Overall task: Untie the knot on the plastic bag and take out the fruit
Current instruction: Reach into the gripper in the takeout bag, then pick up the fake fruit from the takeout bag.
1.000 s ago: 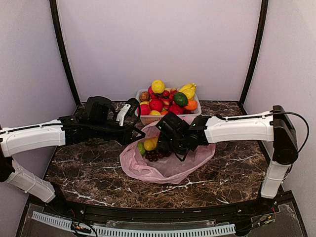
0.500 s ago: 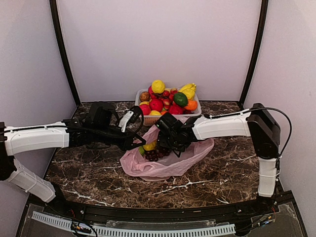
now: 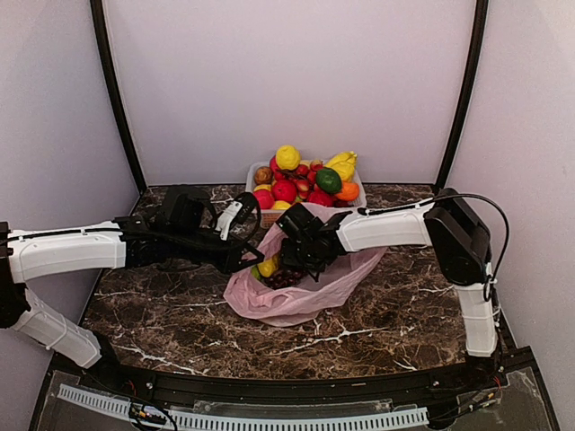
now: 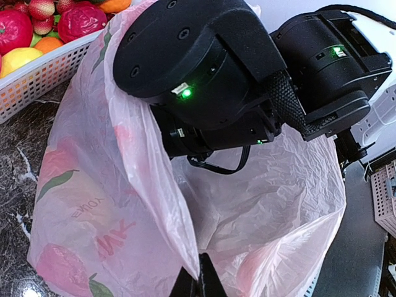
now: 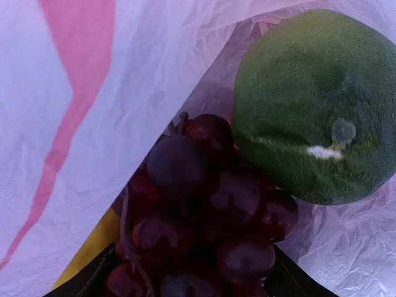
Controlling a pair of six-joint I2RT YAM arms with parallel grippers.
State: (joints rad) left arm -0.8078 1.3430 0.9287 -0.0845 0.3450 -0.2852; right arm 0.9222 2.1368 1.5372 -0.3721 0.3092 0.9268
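pink plastic bag (image 3: 296,298) pinched in left hand (image 4: 198,286); right hand (image 5: 189,279) straddles purple grapes (image 5: 198,204) inside, grip unclear.

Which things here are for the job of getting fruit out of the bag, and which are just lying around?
For the job: plastic bag, its edge pinched by the left gripper; grape bunch, green fruit and yellow fruit inside it; right gripper, jaws astride that bunch.
Just lying about: white basket heaped with other fruit, behind the bag.
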